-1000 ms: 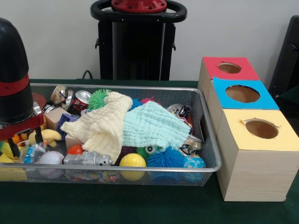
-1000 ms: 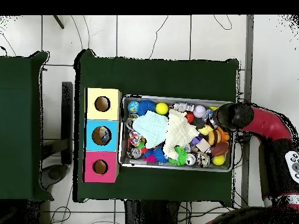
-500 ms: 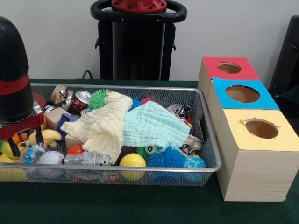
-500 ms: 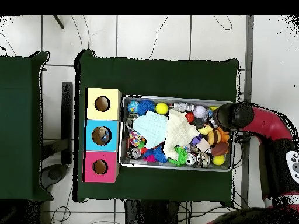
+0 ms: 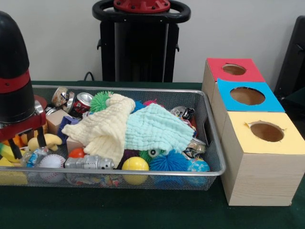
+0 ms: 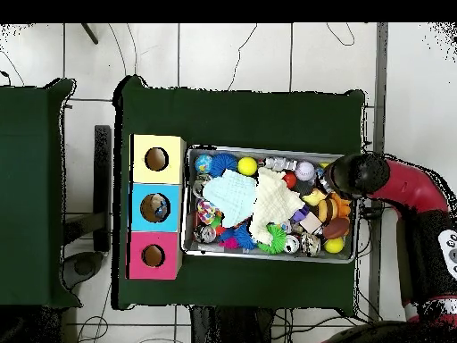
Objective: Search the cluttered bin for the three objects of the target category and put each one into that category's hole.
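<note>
The wire mesh bin [image 5: 212, 125] is full of toys, and a yellow cloth [image 5: 102, 129] and a mint cloth [image 5: 155, 126] lie over its middle. Along its front lie a yellow ball [image 5: 135, 164], a blue spiky ball [image 5: 169, 162], a globe ball [image 5: 198, 165], a baseball [image 5: 51, 161] and a silver toy robot [image 5: 90, 163]. Crushed cans [image 5: 83, 101] sit at the back left. My gripper [image 5: 27, 144] hangs open over the bin's left end, just above a yellow toy [image 5: 50, 140], holding nothing. In the overhead view the gripper [image 6: 344, 176] is over the bin's right end [image 6: 355, 214].
Three wooden boxes stand right of the bin, each with a round hole: yellow top [image 5: 286, 140] nearest, blue top [image 5: 271, 102] in the middle, red top [image 5: 252, 74] farthest. Overhead, they line up as yellow [image 6: 170, 147], blue [image 6: 171, 196] and red [image 6: 170, 246].
The gripper has risen slightly at the bin's end and stays open. The toys and cloths have not moved.
</note>
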Controlling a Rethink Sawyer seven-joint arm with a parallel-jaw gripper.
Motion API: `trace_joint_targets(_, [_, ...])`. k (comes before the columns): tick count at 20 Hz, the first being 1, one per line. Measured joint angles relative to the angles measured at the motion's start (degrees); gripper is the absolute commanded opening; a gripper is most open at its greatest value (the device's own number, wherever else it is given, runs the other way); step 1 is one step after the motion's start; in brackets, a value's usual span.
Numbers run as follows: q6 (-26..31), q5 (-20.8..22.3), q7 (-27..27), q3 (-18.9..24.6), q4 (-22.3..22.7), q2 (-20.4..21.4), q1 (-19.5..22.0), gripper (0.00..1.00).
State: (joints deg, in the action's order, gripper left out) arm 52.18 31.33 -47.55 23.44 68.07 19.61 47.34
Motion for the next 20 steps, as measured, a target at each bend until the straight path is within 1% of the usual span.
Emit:
trace_joint_targets(9, [2.4, -1.9, 0.0, 0.4, 0.0, 0.9, 0.0, 1.0])
trace_joint_targets(20, [2.5, -3.9, 0.0, 1.3, 0.2, 1.3, 0.1, 1.0])
